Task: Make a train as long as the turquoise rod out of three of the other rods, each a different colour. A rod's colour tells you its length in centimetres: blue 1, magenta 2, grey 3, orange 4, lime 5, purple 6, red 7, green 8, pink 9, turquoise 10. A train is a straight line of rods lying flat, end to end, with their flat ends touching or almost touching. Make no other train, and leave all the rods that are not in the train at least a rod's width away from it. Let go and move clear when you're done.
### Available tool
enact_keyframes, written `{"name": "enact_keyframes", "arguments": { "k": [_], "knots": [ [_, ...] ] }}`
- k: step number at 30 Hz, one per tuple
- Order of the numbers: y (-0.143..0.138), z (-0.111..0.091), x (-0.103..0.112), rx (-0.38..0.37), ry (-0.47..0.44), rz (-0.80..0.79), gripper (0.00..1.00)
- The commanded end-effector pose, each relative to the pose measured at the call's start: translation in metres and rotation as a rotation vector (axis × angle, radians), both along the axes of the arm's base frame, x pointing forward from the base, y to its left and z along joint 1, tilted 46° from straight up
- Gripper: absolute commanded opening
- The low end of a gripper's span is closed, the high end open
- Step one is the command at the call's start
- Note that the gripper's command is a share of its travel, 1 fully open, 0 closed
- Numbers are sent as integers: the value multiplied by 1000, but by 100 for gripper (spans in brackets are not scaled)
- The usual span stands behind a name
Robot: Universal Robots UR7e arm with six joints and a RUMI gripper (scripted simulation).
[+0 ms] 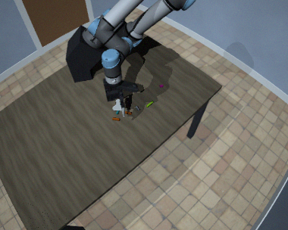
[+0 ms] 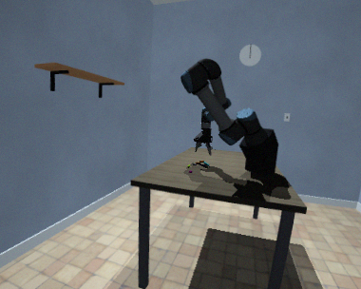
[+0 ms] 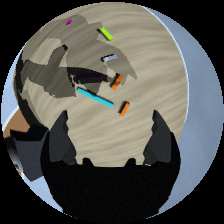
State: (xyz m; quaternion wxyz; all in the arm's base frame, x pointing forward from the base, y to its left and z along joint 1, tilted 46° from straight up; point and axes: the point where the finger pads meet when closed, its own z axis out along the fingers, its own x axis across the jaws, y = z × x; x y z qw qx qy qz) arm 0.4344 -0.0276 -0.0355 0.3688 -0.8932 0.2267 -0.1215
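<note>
Hovering above the scattered rods — the claw (image 1: 126, 113) (image 2: 203, 151) (image 3: 109, 110) spread wide, turquoise rod (image 1: 117, 112) (image 2: 205, 164) (image 3: 95, 97) lying below.

No legible text, labels, brands or numbers on anything in view. Round pale clock face (image 2: 250, 55) on the far wall, right of centre: dark hand visible, numerals or maker's name too small to tell. Arm (image 1: 121, 9) (image 2: 212, 106), near and far parts alike: small mark on the pale wrist section in the top view, too blurred to read.
</note>
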Motion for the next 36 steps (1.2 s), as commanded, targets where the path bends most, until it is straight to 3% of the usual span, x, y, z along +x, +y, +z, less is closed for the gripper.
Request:
{"name": "enact_keyframes", "arguments": {
  "k": [1,36],
  "knots": [
    [3,5,3,-40,-69,79,100],
    [35,45,26,-412,-641,745,100]
  ]
}}
